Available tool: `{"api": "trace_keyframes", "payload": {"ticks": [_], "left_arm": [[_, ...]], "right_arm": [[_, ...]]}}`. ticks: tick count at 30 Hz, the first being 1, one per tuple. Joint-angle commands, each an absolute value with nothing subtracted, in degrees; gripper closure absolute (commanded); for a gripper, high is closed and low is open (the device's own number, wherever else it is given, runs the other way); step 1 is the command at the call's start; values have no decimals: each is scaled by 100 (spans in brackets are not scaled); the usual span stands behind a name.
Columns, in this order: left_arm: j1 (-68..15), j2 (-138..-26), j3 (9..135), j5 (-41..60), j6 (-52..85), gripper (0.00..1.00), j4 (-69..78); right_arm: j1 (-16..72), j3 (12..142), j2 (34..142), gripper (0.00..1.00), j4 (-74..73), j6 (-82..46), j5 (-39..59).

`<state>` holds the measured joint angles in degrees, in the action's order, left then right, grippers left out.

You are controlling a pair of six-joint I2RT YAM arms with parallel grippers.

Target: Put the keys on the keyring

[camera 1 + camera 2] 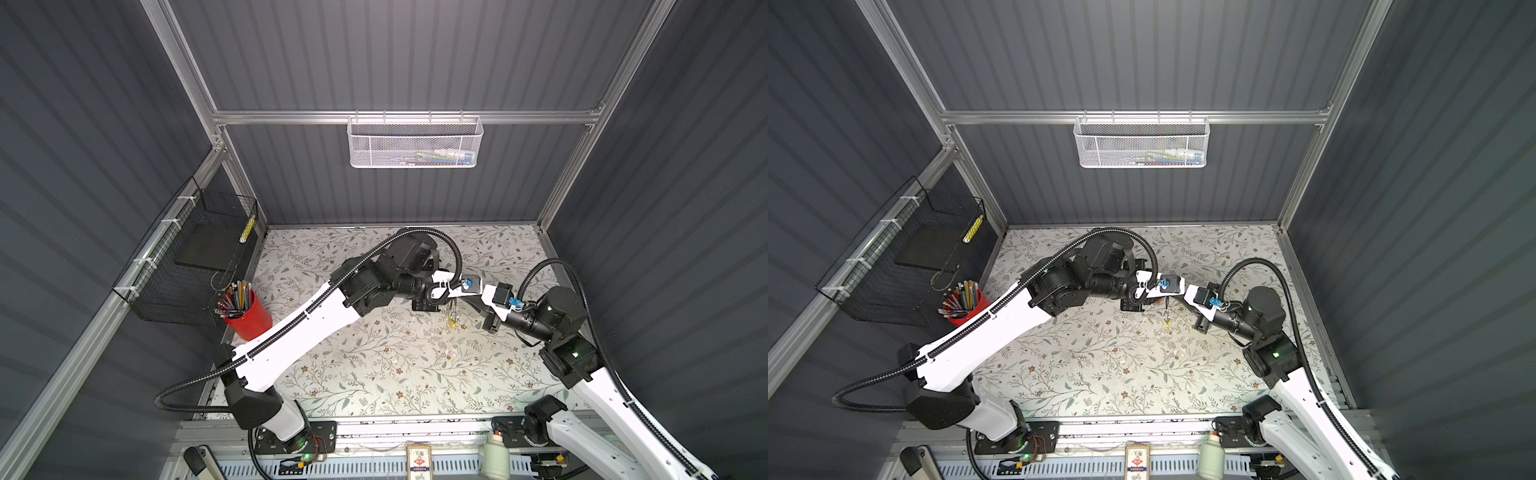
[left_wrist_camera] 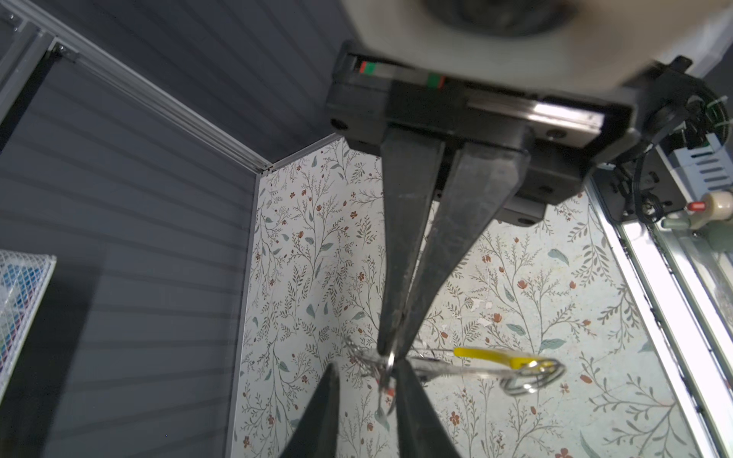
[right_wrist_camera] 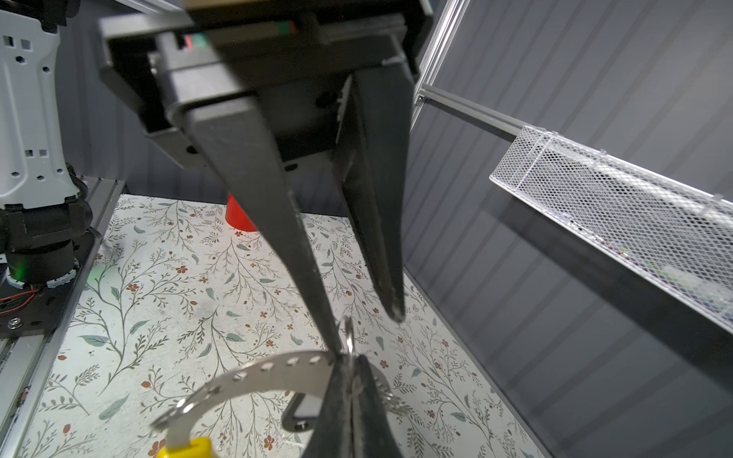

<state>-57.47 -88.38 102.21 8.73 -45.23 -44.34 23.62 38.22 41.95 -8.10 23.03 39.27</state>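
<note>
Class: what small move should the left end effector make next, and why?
Probably ease the left end effector straight back: its jaws stand apart, while the right end effector is shut on the thin grey metal keyring with a yellow segment.

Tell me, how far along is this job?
Done: the right tool holds the keyring aloft. In hand: the left tool stands open at a small ring beside it. A black-framed tag hangs by the hoop; threaded or not, I cannot tell. Left: likely the threading itself.
</note>
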Motion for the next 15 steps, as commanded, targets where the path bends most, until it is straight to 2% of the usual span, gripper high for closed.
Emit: {"api": "trace_keyframes", "payload": {"ticks": [1, 7, 9, 11, 15], "left_arm": [[-5507, -8391, 9816, 1096, -3909, 66, -3762], [-5301, -7931, 8906, 1630, -3048, 62, -2798], [-5297, -7869, 8701, 1736, -2805, 65, -2595], [-5292, -7826, 8504, 1840, -2619, 72, -2418], [-5292, -7779, 8207, 1846, -2251, 71, -2033]], "right_arm": [[2372, 3673, 4137, 100, -1504, 1909, 3939], [2368, 3535, 4238, 100, -2126, 1476, 3996], [2366, 3499, 4255, 100, -2284, 1386, 3973], [2372, 3498, 4270, 100, -2374, 1329, 3966], [2366, 3427, 4280, 100, -2658, 1191, 3949]]}}
